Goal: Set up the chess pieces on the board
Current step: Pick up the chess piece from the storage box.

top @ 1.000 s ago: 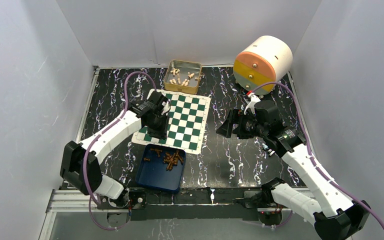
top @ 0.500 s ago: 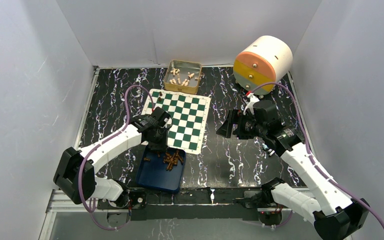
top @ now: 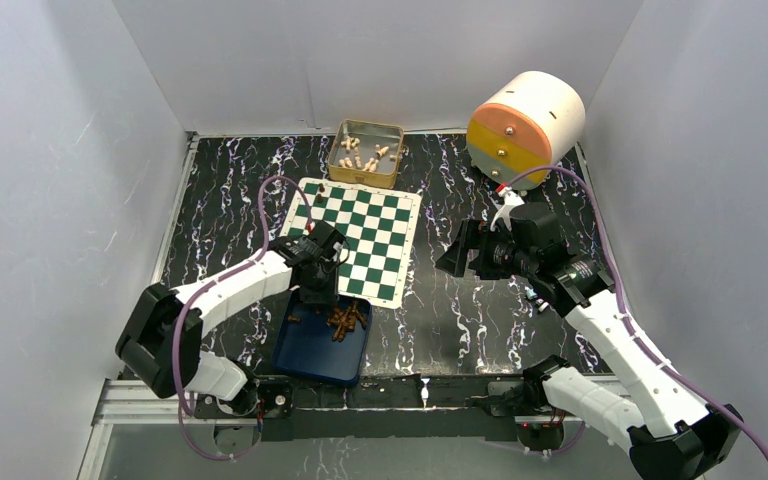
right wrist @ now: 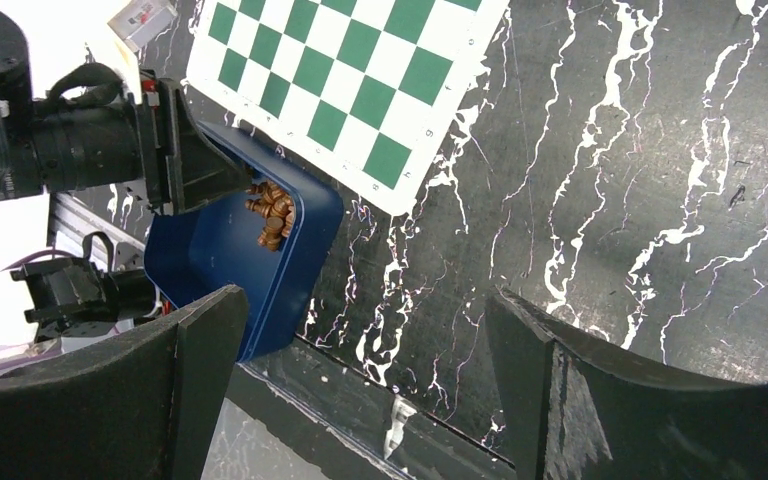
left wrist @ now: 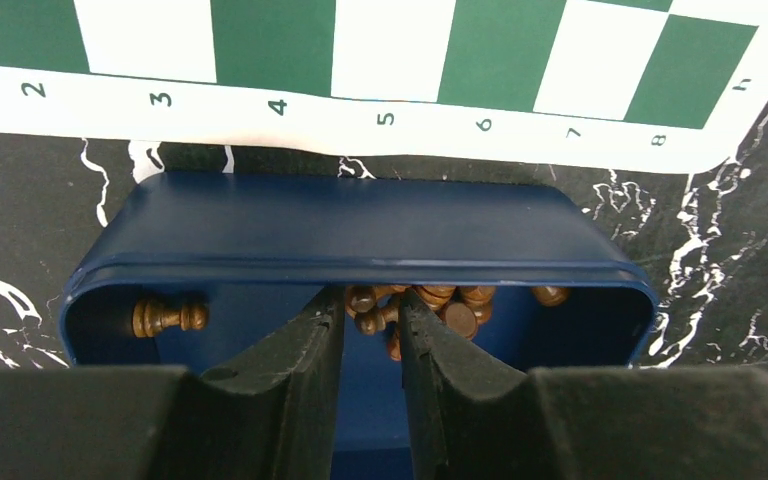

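Observation:
The green-and-white board (top: pixel 375 235) lies mid-table, and one tiny dark piece (top: pixel 318 198) stands near its far left corner. Most dark-brown chess pieces (top: pixel 345 318) lie piled in the blue tray (top: pixel 310 355) in front of the board. My left gripper (top: pixel 318 290) hangs over the tray's far end. In the left wrist view its tips (left wrist: pixel 372 310) are a narrow gap apart, just short of the pile (left wrist: pixel 450 305), with dark-brown pieces showing between the jaws. A lone piece (left wrist: pixel 168 317) lies at the tray's left. My right gripper (top: pixel 455 258) hovers wide open to the right of the board, holding nothing.
A gold tin (top: pixel 366 152) with cream-white pieces stands behind the board. A white and orange drum (top: pixel 523 125) leans at the back right. White walls close in the black marbled table (top: pixel 460 320).
My left gripper has drawn back from the board's near left part to the blue tray, leaving a dark piece on the board. The right arm has barely moved.

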{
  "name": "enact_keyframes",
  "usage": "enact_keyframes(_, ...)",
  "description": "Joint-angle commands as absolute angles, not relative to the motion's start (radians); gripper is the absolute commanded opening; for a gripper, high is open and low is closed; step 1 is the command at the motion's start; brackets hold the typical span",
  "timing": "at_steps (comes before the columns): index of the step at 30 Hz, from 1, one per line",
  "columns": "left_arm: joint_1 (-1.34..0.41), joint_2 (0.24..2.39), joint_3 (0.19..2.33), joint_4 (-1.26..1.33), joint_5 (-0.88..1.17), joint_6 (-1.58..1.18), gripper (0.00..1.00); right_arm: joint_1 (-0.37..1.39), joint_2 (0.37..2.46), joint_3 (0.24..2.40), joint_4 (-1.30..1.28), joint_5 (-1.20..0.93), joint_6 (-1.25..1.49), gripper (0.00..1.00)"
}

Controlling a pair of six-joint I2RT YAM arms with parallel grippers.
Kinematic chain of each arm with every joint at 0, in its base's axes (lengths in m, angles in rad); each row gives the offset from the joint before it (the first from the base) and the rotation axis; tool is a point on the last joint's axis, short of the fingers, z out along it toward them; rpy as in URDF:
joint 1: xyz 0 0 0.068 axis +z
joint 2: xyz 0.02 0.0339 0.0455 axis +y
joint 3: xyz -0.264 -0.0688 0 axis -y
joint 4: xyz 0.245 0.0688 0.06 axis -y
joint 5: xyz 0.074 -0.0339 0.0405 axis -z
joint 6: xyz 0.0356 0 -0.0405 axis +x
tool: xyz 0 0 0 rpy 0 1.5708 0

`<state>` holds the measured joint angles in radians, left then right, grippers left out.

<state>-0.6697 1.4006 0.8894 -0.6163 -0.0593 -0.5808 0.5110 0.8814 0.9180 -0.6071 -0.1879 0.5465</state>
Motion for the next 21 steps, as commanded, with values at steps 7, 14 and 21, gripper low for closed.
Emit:
enact_keyframes(7, -0.708, 1.441, 0.864, -0.625, -0.083, -0.575, 0.25, 0.513, 0.862, 0.951, -0.603, -0.165, 0.525, 0.99)
enact_keyframes(14, -0.729, 1.439, 0.852, -0.627, -0.138, -0.583, 0.21, 0.512, 0.852, 0.951, -0.604, -0.168, 0.525, 0.99)
enact_keyframes(21, -0.734, 1.452, 0.852, -0.608, -0.170, -0.566, 0.19, 0.513, 0.839, 0.944, -0.603, -0.174, 0.525, 0.99)
